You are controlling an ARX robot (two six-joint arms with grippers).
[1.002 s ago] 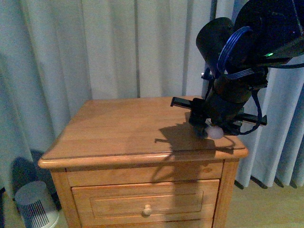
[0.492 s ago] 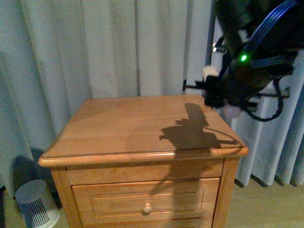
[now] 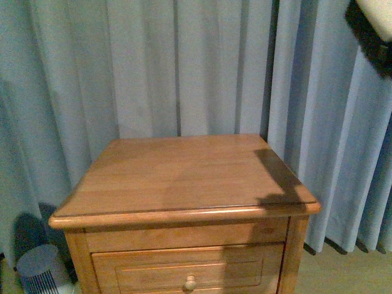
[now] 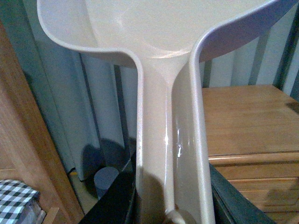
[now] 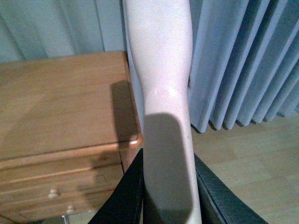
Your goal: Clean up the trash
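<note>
My left gripper [image 4: 170, 205] is shut on the handle of the beige dustpan [image 4: 154, 28], whose pan fills the top of the left wrist view. My right gripper [image 5: 166, 196] is shut on the pale handle of the brush [image 5: 161, 79]. In the front view only a pale and black corner of the brush [image 3: 373, 24] shows at the top right. No paper wad shows in any view: the trash is out of sight.
A wooden nightstand [image 3: 184, 177] with a drawer knob [image 3: 190, 282] stands before blue-grey curtains [image 3: 184, 67]. A small white ribbed bin [image 3: 40, 269] sits on the floor at its left. A checked black-and-white pillow [image 4: 16, 196] shows in the left wrist view.
The right arm has risen up and to the right, off the nightstand top and almost out of the front view. Its shadow on the top has shrunk to the right edge.
</note>
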